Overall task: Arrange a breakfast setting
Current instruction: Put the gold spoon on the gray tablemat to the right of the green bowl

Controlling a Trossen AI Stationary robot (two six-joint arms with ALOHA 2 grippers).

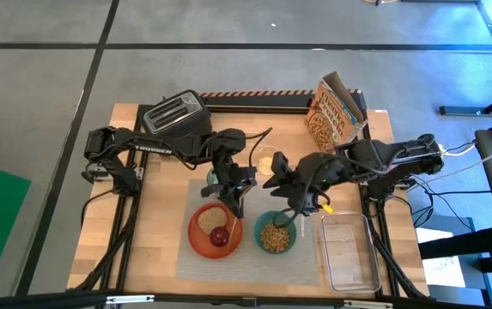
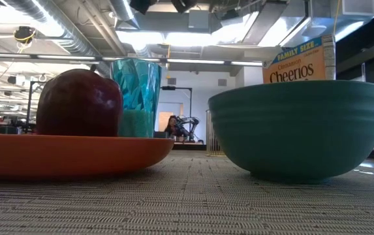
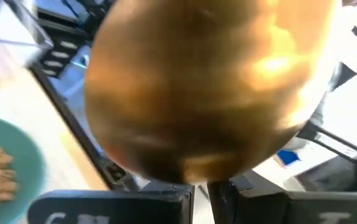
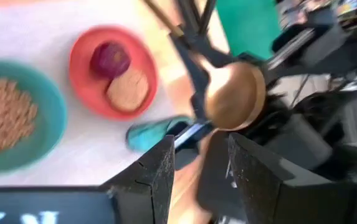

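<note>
On the grey placemat sits the orange plate with a toast slice and a red fruit. Next to it stands the teal bowl, holding cereal. The green-tinted glass stands behind the plate. My left gripper is above the mat's far edge, shut on the gold spoon. My right gripper faces it from the right, open. The spoon's bowl lies just beyond its fingertips. My left gripper pinches the spoon between its two fingers just behind the spoon's bowl. The handle is sticking out from the fingers. The fingers reach out about level from the table's left. The spoon's bowl sticks out past the fingertips, lifted clear of the table.
A black toaster stands at the far left of the table. A cereal box stands at the far right. A clear plastic tub lies at the near right, beside the bowl.
</note>
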